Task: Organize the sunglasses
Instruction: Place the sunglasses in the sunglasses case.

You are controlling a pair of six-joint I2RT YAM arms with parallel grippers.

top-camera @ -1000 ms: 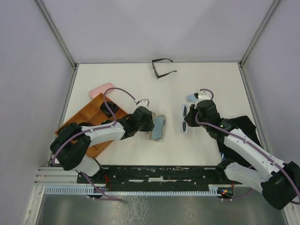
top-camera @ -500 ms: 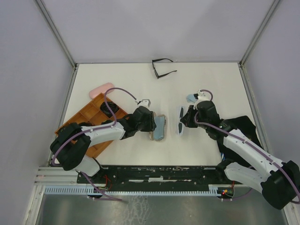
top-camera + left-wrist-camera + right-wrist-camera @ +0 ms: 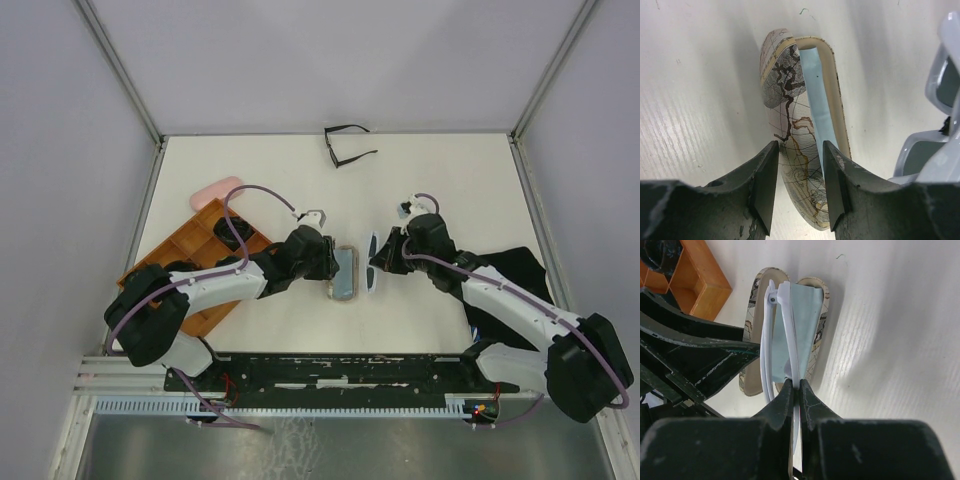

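Observation:
White-framed sunglasses [image 3: 781, 325] with dark lenses hang edge-on, and my right gripper [image 3: 799, 389] is shut on their frame. They hover just right of and over an open map-patterned case [image 3: 343, 273] with a pale-blue lining [image 3: 815, 95]. My left gripper [image 3: 800, 147] is part open around one shell of that case [image 3: 790, 115], its fingertips on either side. The white sunglasses [image 3: 940, 95] show at the right edge of the left wrist view. A thin black-framed pair [image 3: 345, 146] lies unfolded at the table's far edge.
An orange wooden tray [image 3: 178, 262] with compartments sits at the left and has dark glasses in it. A pink case [image 3: 216, 189] lies beyond the tray. A black cloth [image 3: 520, 266] lies under my right arm. The two grippers are close together.
My right gripper has carried the white sunglasses left, up against the case. The case has turned straighter and shifted slightly right in my left gripper.

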